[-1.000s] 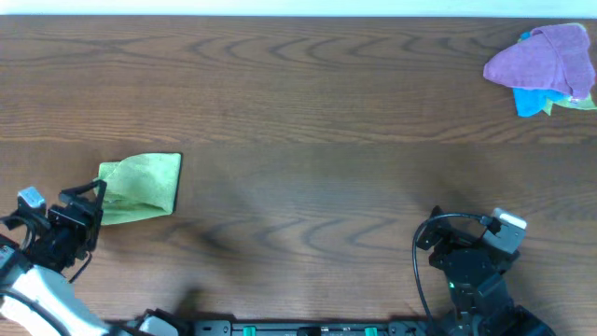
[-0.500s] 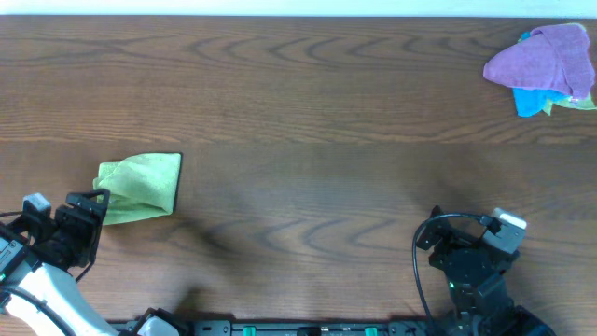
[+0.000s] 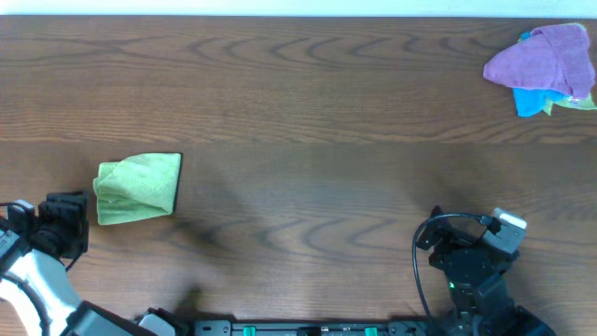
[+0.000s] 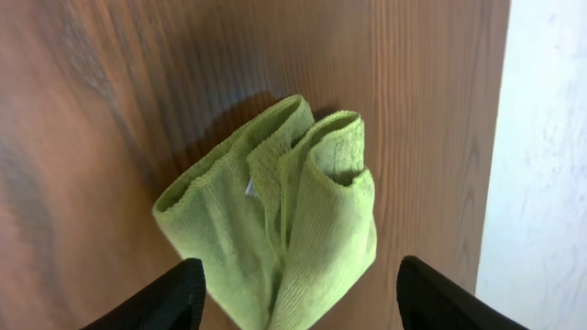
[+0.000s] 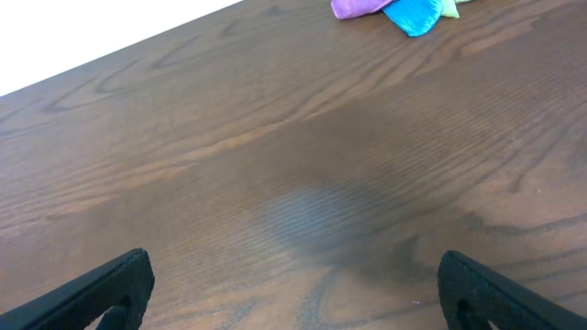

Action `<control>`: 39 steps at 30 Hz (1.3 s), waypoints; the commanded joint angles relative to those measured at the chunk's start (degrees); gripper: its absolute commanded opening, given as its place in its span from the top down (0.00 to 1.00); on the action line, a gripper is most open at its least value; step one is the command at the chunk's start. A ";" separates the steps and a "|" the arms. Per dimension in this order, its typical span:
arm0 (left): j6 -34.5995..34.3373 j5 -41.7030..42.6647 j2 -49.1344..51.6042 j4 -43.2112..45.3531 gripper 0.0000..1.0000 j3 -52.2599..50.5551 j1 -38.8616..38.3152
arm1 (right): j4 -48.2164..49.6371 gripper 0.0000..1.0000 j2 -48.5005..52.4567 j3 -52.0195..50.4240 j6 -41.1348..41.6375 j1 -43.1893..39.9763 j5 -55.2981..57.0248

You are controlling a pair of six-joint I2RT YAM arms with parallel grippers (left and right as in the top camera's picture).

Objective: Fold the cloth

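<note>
The lime-green cloth [image 3: 137, 189] lies folded into a small bundle on the left part of the wooden table. In the left wrist view the cloth [image 4: 275, 220] shows its layered folds, with looped edges at the far end. My left gripper [image 3: 65, 224] hangs just short of the bundle's near-left edge, apart from it and open. Its black fingertips [image 4: 174, 298] frame the cloth's near end without touching it. My right gripper [image 5: 298, 302] stands wide open above bare wood, and the right arm [image 3: 471, 261] is folded at the front right.
A purple cloth [image 3: 546, 58] lies heaped over a bright blue cloth [image 3: 530, 101] at the far right corner; the same purple cloth [image 5: 362, 7] shows at the top of the right wrist view. The table's back edge [image 4: 500, 137] runs well away from the green bundle.
My left gripper has drawn back from the cloth's left edge toward the front left, its jaws narrowing slightly. The cloth stays folded on the table. The right arm has not moved.
</note>
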 commanded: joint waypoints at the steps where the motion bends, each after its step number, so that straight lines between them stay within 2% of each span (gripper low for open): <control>1: -3.67 -0.63 2.49 1.16 0.32 0.50 -2.60 | -0.04 0.01 -0.31 -0.07 0.81 -0.63 0.81; 9: -5.49 -1.51 5.18 6.38 0.33 0.50 -7.82 | -0.07 0.01 -0.31 -0.07 0.81 -0.63 0.81; 16: -5.46 -5.22 5.29 6.67 0.33 0.50 -8.22 | -0.07 0.01 -0.31 -0.07 0.81 -0.63 0.81; 26: -5.68 -4.79 10.16 7.17 0.34 0.50 -8.59 | -0.07 0.01 -0.31 -0.07 0.81 -0.63 0.81; 31: -5.68 -4.35 11.61 8.04 0.51 0.50 -9.57 | -0.07 0.01 -0.31 -0.07 0.81 -0.63 0.81; 39: -5.64 -4.59 11.58 9.42 0.94 0.50 -9.81 | -0.07 0.01 -0.31 -0.07 0.79 -0.63 0.81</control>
